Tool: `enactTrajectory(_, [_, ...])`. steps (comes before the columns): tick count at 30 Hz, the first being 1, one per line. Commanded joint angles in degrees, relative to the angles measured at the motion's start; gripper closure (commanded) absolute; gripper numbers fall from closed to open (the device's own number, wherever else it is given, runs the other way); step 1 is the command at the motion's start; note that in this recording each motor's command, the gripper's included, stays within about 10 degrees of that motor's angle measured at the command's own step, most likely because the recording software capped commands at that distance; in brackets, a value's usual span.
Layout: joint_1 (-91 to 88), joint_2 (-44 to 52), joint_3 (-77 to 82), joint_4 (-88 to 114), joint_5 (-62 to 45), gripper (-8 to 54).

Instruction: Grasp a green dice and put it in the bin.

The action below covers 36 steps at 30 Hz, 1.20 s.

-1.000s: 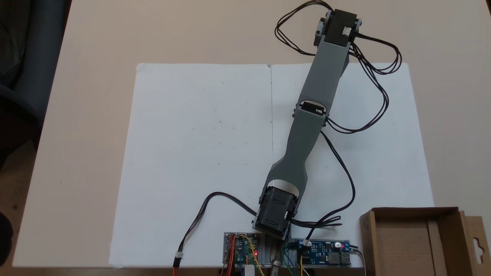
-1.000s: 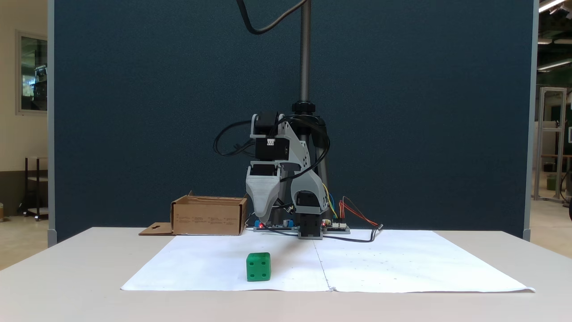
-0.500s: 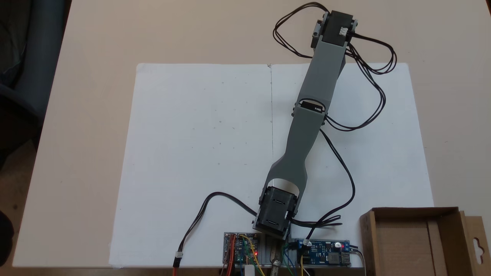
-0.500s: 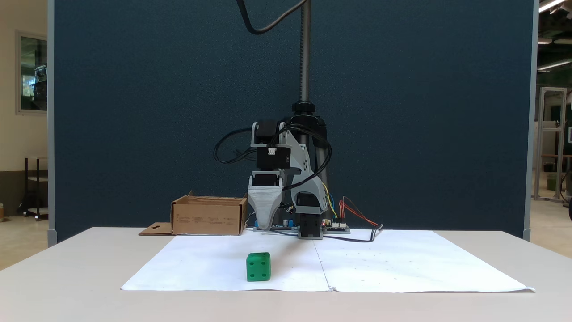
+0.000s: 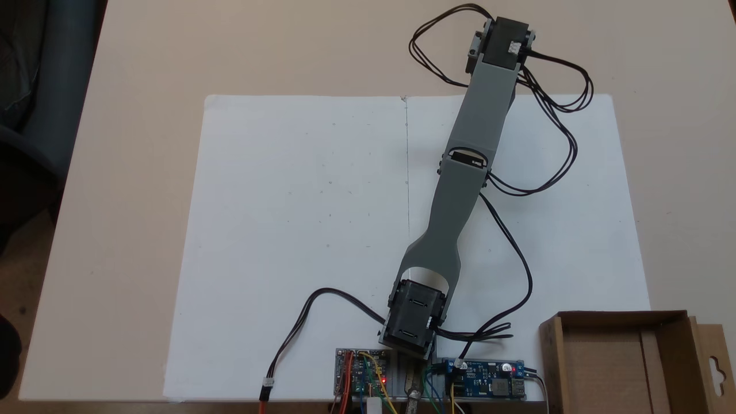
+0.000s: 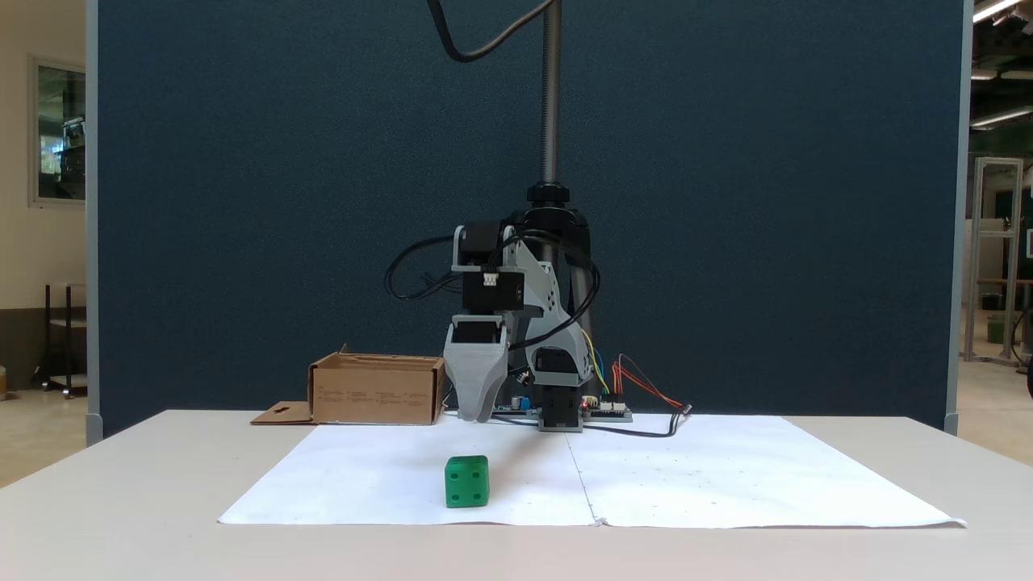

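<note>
this looks like the reach before any grasp. the small bright green plastic dice sits on white paper near the pale surface front edge. the grey hand hangs above and behind it; whether it is open, i cannot tell. next it must descend onto the dice. the brown cardboard bin waits beside the base, before a dark blue partition.

White paper sheet on table

No legible text; print rows on bin front wall too small to read.
</note>
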Motion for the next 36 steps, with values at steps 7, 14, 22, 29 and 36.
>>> enactTrajectory(7, [0.9,-1.0,-2.1,10.0,2.7,-4.3])
enactTrajectory(14, [1.1,-1.9,-2.1,10.0,2.6,-4.3])
enactTrajectory(22, [1.2,-2.4,-2.1,10.0,2.6,-4.3])
enactTrajectory(29, [1.3,-2.4,-2.1,10.0,2.6,-4.3])
enactTrajectory(36, [1.2,-3.2,-2.1,10.0,2.5,-4.3])
